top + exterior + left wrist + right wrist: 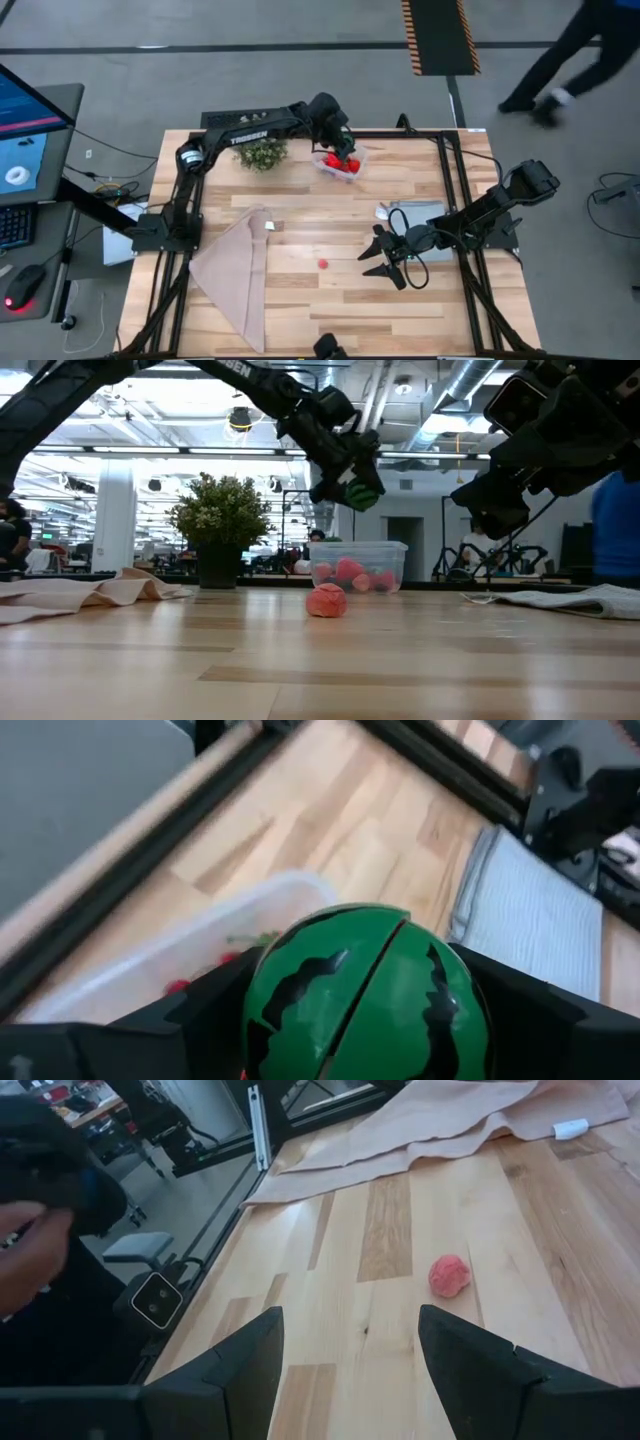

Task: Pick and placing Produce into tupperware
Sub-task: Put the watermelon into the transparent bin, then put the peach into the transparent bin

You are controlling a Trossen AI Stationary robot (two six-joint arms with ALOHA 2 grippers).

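Pinching green striped ball [365, 995], left gripper [352, 488] partly hides tupperware [341, 164] contents; right gripper [350, 1355] spread.

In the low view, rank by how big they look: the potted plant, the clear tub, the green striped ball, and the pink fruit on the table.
1. potted plant
2. clear tub
3. and 4. green striped ball in the left gripper, and pink fruit: alike, and the fruit lies nearer the camera, so unranked.

Bright ceiling lights [240, 418] lit the scene evenly; shadows stayed soft, and the watermelon ball [365, 995] was sharp close-up.
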